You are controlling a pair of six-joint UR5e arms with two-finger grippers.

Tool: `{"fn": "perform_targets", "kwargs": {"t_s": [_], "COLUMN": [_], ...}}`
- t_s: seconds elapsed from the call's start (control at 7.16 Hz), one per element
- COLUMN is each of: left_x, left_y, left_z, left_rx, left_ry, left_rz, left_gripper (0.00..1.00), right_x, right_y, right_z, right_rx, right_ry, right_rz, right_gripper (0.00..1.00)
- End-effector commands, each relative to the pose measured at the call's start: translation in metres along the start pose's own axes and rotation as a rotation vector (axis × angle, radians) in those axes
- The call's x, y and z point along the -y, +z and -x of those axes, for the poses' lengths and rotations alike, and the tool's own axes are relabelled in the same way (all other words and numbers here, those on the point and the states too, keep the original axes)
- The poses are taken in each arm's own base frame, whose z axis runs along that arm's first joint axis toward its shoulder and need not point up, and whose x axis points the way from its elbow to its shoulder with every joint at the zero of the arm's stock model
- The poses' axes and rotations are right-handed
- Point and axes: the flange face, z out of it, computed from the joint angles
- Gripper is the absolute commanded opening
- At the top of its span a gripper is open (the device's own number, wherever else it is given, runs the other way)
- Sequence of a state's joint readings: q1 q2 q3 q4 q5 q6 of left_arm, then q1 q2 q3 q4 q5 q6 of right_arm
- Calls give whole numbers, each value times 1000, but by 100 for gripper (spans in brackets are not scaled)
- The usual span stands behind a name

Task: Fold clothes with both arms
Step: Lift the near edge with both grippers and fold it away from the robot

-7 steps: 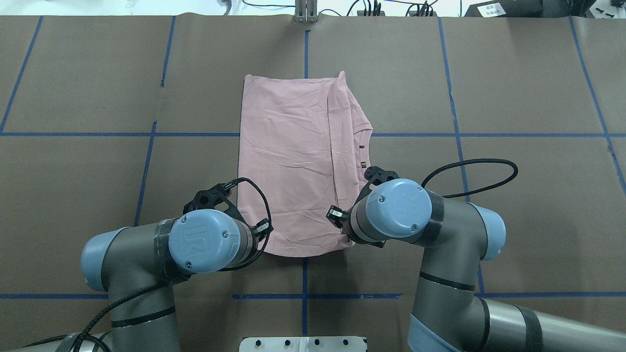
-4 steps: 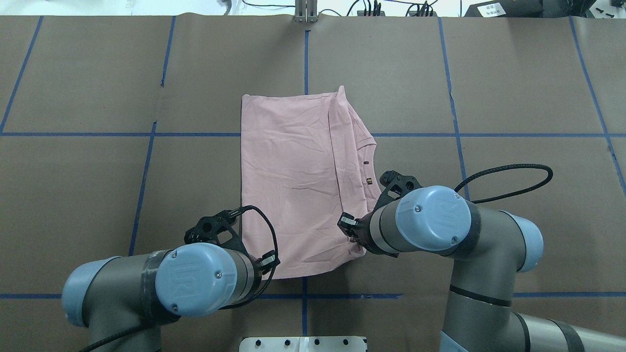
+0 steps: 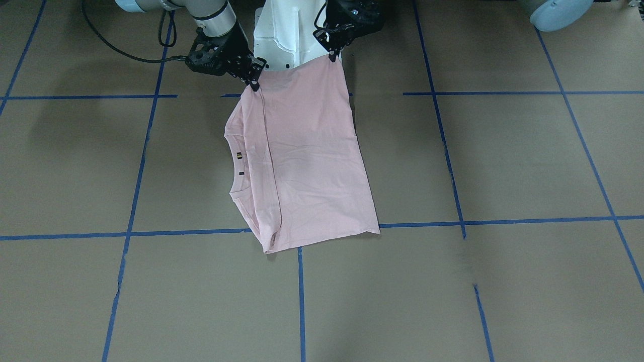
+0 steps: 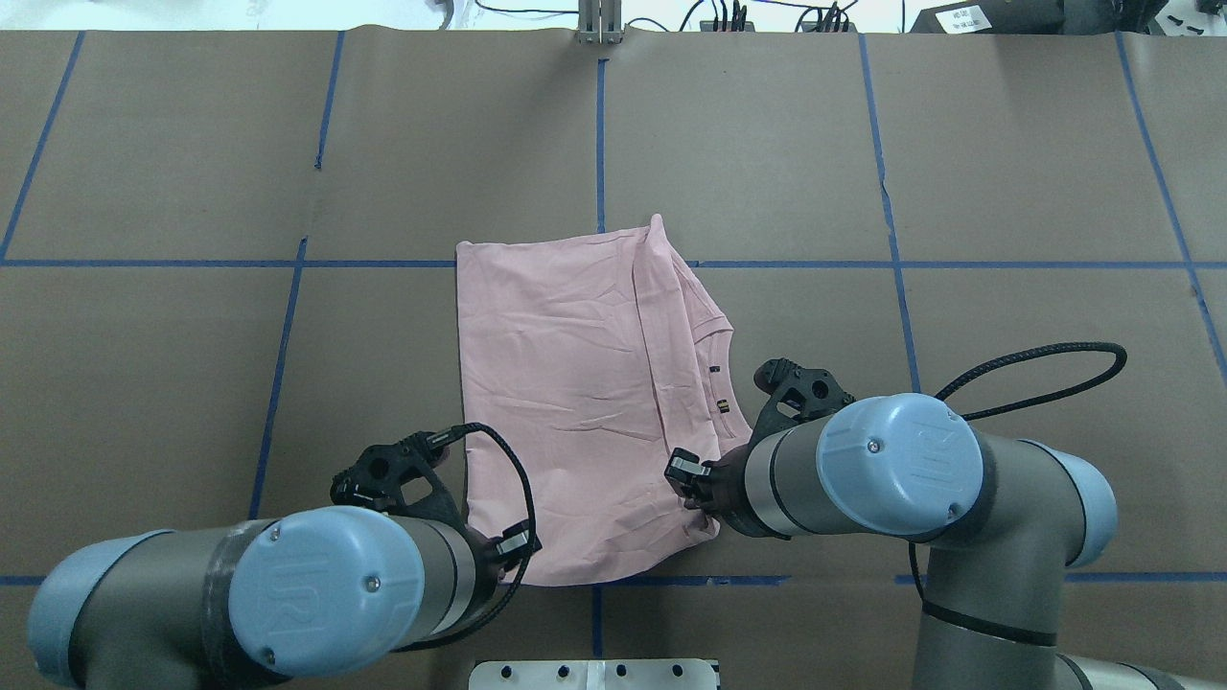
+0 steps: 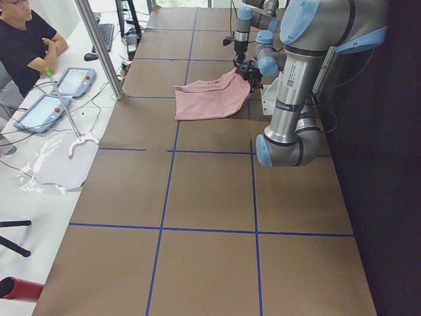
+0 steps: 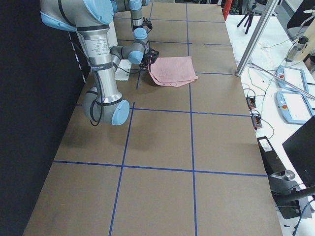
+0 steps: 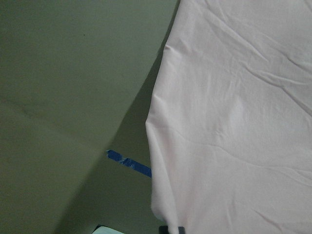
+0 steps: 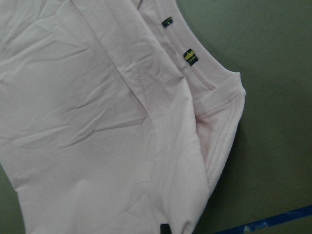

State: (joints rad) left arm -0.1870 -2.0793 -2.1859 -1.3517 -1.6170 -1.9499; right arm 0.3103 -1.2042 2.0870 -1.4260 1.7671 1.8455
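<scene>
While both arms lift its near edge, the left gripper (image 3: 333, 56) has its fingers clamped on the near-left corner of the pink T-shirt (image 4: 566, 402). The right gripper (image 3: 253, 83) pinches the near-right corner, just below the collar (image 4: 721, 383). The rest lies flat on the brown surface (image 4: 192, 383), no print showing. Overlapping layers along the right suggest one fold is done; a crosswise fold seems left.

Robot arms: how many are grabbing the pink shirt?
2. The left tool pinches the T-shirt at one corner nearest the robot. The right tool pinches the other near corner, on the collar side.
</scene>
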Motion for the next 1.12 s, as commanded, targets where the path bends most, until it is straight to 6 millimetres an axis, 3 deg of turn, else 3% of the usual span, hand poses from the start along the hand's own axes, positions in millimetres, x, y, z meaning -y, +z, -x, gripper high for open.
{"fn": "perform_targets", "kwargs": {"t_s": [0.0,0.28,0.42,0.7,0.84,0.98], "left_x": [54,108,124,125,127,146], "left_y": [-5,53,77,84,84,81], "left_z": [-19,-39,-43,-43,-43,-46], "left_rx": [-46,-106,-139,-145,-146,-166], "left_ry": [-64,-115,-124,-136,-140,-151], "left_rz": [-77,-126,-131,-130,-131,-152], "left_gripper": [0,0,0,0,0,0], "right_x": [13,69,75,83,101,135], "right_y": [-2,18,33,46,39,46], "right_z": [19,20,23,53,56,61], "right_rx": [26,-5,-27,-25,5,17], "right_ry": [-36,-59,-51,-44,-33,-9], "right_rz": [-36,-123,-132,-146,-165,-203], "right_gripper": [0,0,0,0,0,0]}}
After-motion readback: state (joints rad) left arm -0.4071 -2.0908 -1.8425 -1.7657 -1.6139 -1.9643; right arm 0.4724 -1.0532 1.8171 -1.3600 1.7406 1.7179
